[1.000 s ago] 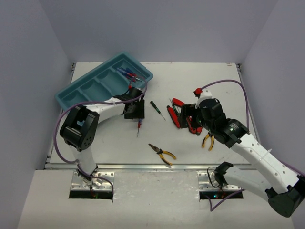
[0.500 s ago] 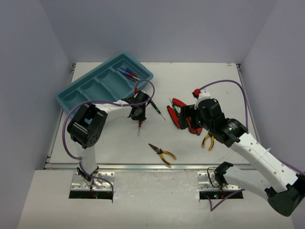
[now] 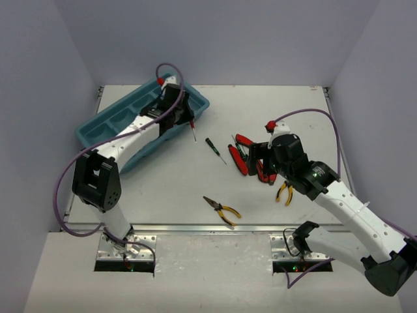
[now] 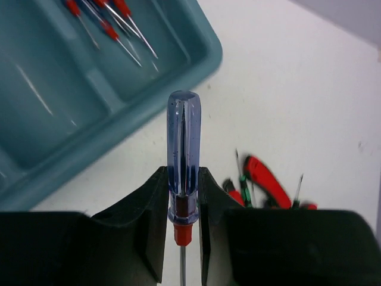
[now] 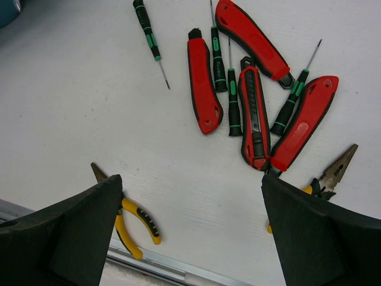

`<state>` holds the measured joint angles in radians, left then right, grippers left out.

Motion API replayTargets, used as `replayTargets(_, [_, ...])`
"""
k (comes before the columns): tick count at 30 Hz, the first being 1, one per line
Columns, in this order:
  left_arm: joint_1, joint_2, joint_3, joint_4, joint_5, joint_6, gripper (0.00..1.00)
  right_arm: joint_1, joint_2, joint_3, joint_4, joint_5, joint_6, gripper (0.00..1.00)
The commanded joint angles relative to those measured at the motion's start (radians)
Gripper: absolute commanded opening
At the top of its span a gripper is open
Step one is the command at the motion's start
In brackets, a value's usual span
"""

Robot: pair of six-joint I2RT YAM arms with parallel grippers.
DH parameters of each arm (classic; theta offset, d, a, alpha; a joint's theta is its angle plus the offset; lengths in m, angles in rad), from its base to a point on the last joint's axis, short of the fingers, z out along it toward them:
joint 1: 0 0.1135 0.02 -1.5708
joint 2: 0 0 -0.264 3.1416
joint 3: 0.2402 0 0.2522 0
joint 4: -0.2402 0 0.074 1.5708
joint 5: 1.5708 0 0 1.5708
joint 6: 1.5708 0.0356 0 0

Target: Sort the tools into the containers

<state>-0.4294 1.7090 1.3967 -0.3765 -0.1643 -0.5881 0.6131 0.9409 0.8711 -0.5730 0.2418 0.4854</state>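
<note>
My left gripper (image 4: 181,202) is shut on a blue-handled screwdriver (image 4: 183,149) with a red collar, held just off the right end of the teal tray (image 4: 196,56). In the top view this gripper (image 3: 187,120) hangs at the tray (image 3: 98,130) with the shaft pointing down. Several blue screwdrivers (image 4: 113,24) lie in the end compartment. My right gripper (image 5: 190,226) is open and empty above the table, near red utility knives (image 5: 202,83) and green/black screwdrivers (image 5: 232,101).
A lone green/black screwdriver (image 3: 214,147) lies mid-table. One pair of yellow-handled pliers (image 3: 221,208) lies near the front edge, another (image 3: 284,192) beside my right arm. The pile of red tools (image 3: 244,153) sits right of centre.
My left arm has carried the blue screwdriver from the middle of the table back and up to the tray's right end. My right arm has not moved.
</note>
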Motion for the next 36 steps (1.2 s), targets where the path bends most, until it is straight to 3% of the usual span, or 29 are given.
replayTargets(1, [0.134,0.064,0.168,0.063,-0.024,-0.150,0.00,-0.015,-0.007,0.049,-0.011,0.037,-0.008,0.99])
replayTargets(9, [0.252,0.437,0.598,0.092,0.016,-0.160,0.02,-0.024,-0.003,0.044,-0.031,0.025,-0.003,0.99])
replayTargets(14, [0.288,0.568,0.712,0.094,0.040,-0.204,0.08,-0.024,-0.003,0.029,-0.031,0.017,0.002,0.99])
replayTargets(15, [0.296,0.586,0.722,0.095,0.052,-0.224,0.13,-0.024,0.000,0.026,-0.031,0.015,0.002,0.99])
replayTargets(19, [0.298,0.586,0.720,0.082,0.056,-0.237,0.62,-0.026,0.011,0.024,-0.031,0.017,0.001,0.99])
replayTargets(21, [0.298,0.561,0.714,0.066,0.049,-0.239,0.70,-0.026,0.024,0.031,-0.031,0.011,0.001,0.99])
replayTargets(26, [0.297,0.368,0.603,0.100,0.062,-0.216,0.86,-0.026,0.078,0.051,-0.021,-0.016,0.004,0.99])
replayTargets(29, [0.288,0.142,0.527,0.100,0.072,-0.161,0.99,-0.026,0.124,0.056,0.016,-0.050,-0.004,0.99])
replayTargets(31, [0.282,0.082,0.493,0.099,0.104,-0.121,1.00,-0.026,0.155,0.059,0.040,-0.079,-0.014,0.99])
replayTargets(34, [0.273,-0.247,0.253,0.105,0.200,-0.063,1.00,-0.026,0.271,0.091,0.087,-0.127,-0.019,0.96])
replayTargets(36, [0.271,-0.410,0.017,0.134,0.224,-0.056,1.00,-0.026,0.346,0.129,0.121,-0.156,-0.038,0.86])
